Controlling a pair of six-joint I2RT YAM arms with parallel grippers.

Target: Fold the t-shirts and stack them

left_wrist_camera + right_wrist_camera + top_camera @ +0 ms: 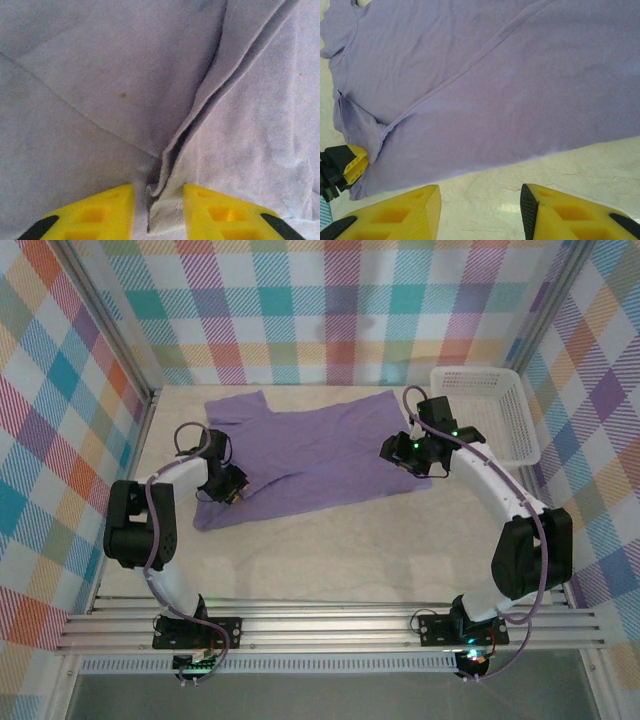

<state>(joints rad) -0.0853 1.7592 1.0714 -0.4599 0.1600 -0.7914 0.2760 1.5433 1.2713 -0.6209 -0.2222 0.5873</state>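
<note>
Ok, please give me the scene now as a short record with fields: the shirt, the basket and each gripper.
t-shirt: purple, spread out on the table, not yet folded
basket: white, at the far right
left gripper: at the t-shirt's near left corner, a fabric fold between its fingers; grip unclear
right gripper: open, over bare table beside the t-shirt's edge

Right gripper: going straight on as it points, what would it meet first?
The right gripper would likely hit bare table just short of the shirt; depth unclear, maybe the shirt itself.
</note>
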